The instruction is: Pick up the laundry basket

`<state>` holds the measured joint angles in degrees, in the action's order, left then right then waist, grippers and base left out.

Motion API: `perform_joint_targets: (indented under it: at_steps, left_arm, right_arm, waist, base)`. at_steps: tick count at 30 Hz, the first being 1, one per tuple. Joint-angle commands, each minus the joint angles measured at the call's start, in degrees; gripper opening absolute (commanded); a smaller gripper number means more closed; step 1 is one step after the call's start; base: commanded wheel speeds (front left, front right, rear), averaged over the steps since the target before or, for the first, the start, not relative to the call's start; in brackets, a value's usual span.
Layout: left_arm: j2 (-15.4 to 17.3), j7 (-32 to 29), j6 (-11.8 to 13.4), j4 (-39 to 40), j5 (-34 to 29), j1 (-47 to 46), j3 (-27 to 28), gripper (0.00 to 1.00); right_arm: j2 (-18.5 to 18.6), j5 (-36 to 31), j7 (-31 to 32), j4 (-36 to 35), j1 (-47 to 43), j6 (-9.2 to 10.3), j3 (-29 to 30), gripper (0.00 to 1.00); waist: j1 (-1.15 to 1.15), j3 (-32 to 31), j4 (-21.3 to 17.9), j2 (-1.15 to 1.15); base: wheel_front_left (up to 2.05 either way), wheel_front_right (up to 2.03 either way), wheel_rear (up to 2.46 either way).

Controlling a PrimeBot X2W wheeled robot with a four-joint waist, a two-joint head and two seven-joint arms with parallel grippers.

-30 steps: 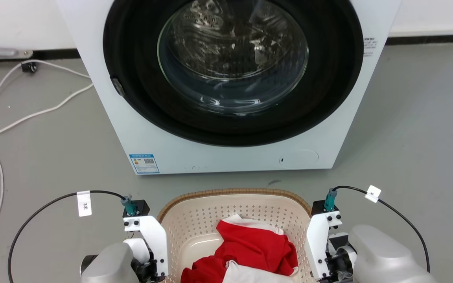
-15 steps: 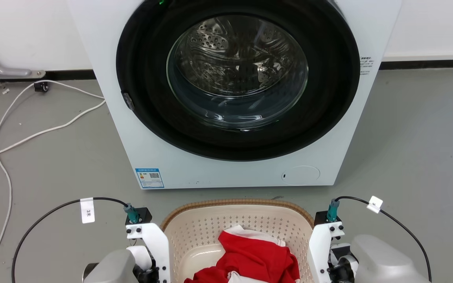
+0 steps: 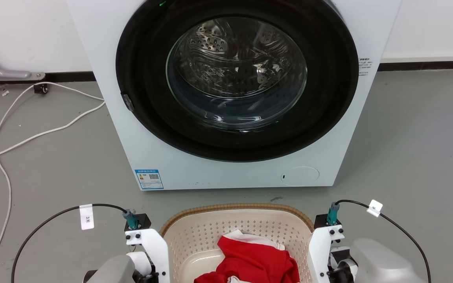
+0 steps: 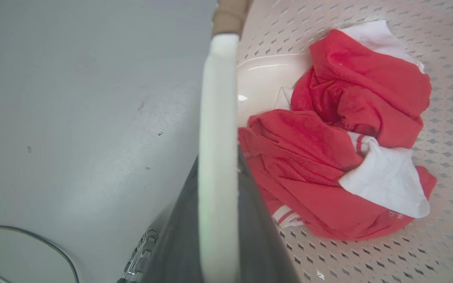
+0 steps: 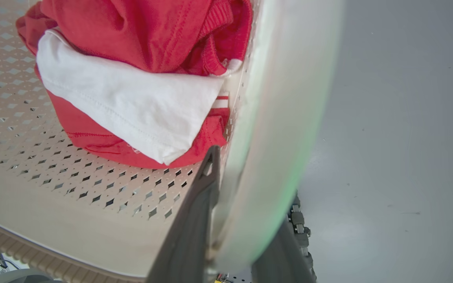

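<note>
The laundry basket [image 3: 236,230] sits in front of the washing machine [image 3: 234,90], with a strip of floor [image 3: 407,149] between them. The left gripper [image 4: 218,157] squeezes its left handle [image 4: 218,98]. The right gripper [image 5: 250,177] squeezes its right handle [image 5: 281,118]. Bare floor lies on both sides. The basket and arms now show a little lower in the head view than half a second ago.

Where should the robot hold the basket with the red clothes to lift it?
By its two white side handles, one end effector on each, coming in from the left and right. The basket is wide, so a one-sided lift would probably tip it. Here the left end effector straddles the left handle, and the right end effector the right handle.
</note>
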<state>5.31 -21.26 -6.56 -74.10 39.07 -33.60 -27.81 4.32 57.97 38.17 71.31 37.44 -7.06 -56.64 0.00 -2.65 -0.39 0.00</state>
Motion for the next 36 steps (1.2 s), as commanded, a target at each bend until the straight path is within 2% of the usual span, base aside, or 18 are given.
perform_joint_targets:
  at_steps: [1, 36]
  left_arm:
    - [-1.1, 0.2, -0.3, 0.5, 0.5, 0.1, -0.1, 0.0]
    - [-0.6, 0.4, 0.2, 0.5, 2.2, 0.3, -0.8, 0.0]
  right_arm:
    - [-1.5, 0.6, -0.6, -0.5, 0.4, -0.78, -0.2, 0.0]
    - [-1.7, 2.9, -0.6, 0.3, 0.5, -0.79, -2.2, 0.0]
  waist:
    - [0.0, 0.1, 0.0, 0.0]
    - [0.0, 0.5, 0.2, 0.0]
  base:
    - [0.0, 0.0, 0.0]
    - [0.0, 0.0, 0.0]
